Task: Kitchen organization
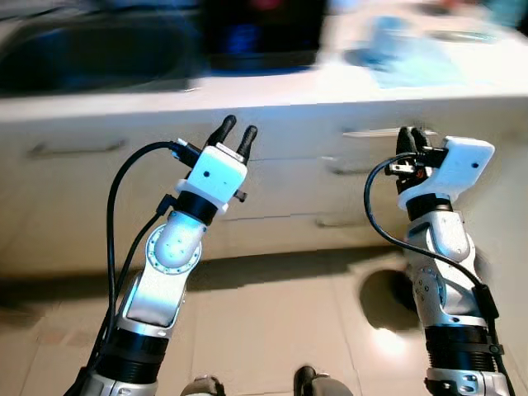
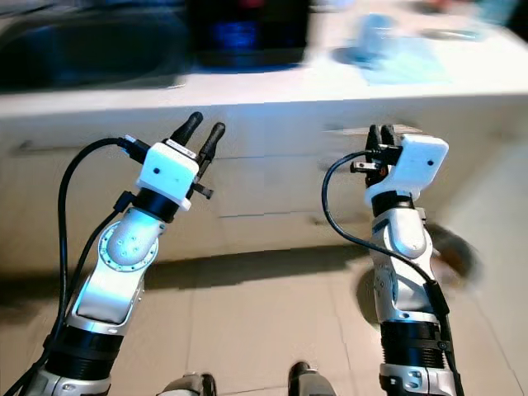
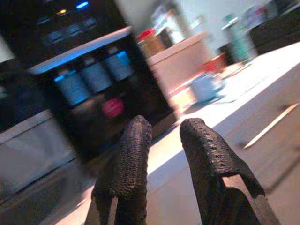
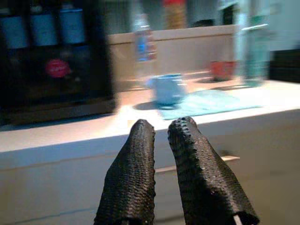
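Both arms are raised in front of a white kitchen counter point(image 1: 272, 91). My left gripper point(image 1: 235, 129) points up at the counter's front edge, its fingers a little apart and empty. My right gripper point(image 1: 410, 136) is level with the top drawer, fingers point(image 4: 136, 154) almost together and holding nothing. A blue mug point(image 4: 168, 89) stands on a light blue mat point(image 4: 211, 102) on the countertop, beyond the right gripper. A large black appliance point(image 1: 264, 33) with blue lights stands at the counter's middle.
A dark sink point(image 1: 91, 54) lies at the counter's left. Drawers with metal handles point(image 1: 363, 132) face me. A clear bottle point(image 4: 143, 44), a red cup point(image 4: 222, 69) and a green bottle point(image 4: 255, 51) stand further back. The tiled floor point(image 1: 272, 322) lies below; the views are blurred.
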